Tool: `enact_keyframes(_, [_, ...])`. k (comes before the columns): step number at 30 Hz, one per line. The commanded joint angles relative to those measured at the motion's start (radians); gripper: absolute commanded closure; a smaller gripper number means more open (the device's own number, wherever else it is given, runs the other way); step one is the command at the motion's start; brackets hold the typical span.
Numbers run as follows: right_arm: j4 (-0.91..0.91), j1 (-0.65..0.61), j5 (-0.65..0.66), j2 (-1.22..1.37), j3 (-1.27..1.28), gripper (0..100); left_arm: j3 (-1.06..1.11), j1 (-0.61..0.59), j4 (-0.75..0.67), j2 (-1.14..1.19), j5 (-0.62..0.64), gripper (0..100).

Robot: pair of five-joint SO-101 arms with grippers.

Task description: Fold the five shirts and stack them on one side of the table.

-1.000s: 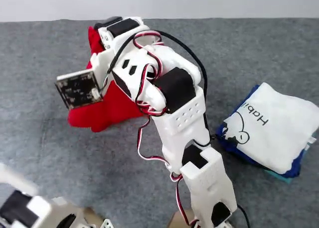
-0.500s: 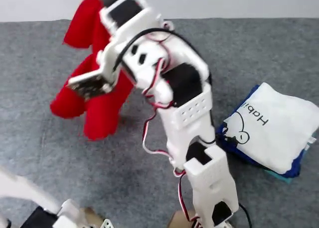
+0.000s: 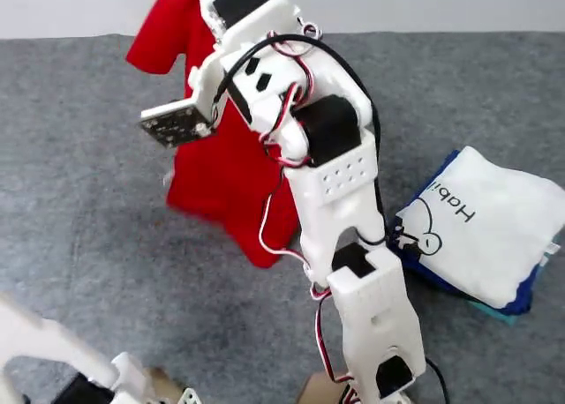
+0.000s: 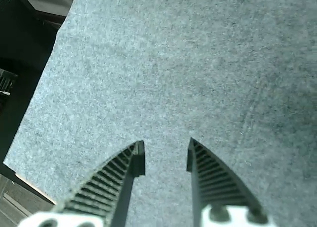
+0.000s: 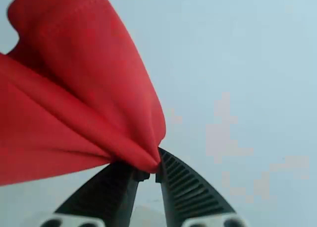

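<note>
Table scene, read from left to right.

Lower left: part of the white left arm (image 3: 53, 347) sits low at the near edge of the grey felt table (image 3: 79, 210). In its wrist view the left gripper (image 4: 166, 155) hangs above bare felt. Its two ribbed black fingers (image 4: 124, 172) stand a narrow gap apart, with nothing between them.

Left of centre: the red cloth shirt (image 3: 221, 183) is held up above the table and hangs in loose folds. One sleeve (image 3: 159, 42) flares out toward the far left. Whether the lowest hem touches the felt cannot be told. In the right wrist view the right gripper (image 5: 147, 170) is pinched tight on a bunched fold of this shirt, and the cloth fans away from the fingertips against a pale background.

Centre: the white right arm with black motors (image 3: 340, 192) rises high from its base at the near edge. Red, white and black wires loop along it. A small square circuit board (image 3: 177, 123) juts from its wrist, in front of the hanging cloth.

Right: the stack of folded shirts (image 3: 490, 223) lies flat on the felt beside the right arm, apart from the red shirt. A white shirt with black print is on top, a dark blue one lies beneath it, and a teal edge shows at the bottom.
</note>
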Motion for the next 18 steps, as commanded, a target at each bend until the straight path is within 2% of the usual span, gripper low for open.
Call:
enact_keyframes(1, [-0.028, 0.025, 0.017, 0.013, -0.048, 98.8, -0.001, 0.0, 0.015, -0.029, -0.011, 85])
enact_keyframes(4, [-0.036, 0.039, 0.002, 0.051, -0.049, 98.8, -0.001, 0.0, 0.015, -0.029, -0.011, 85])
enact_keyframes(9, [-0.099, 0.113, -0.193, 0.085, -0.049, 98.8, -0.001, 0.002, 0.015, -0.029, -0.011, 85])
enact_keyframes(18, [0.025, 0.153, -0.506, 0.015, -0.049, 98.8, -0.001, 0.005, 0.014, -0.029, -0.009, 85])
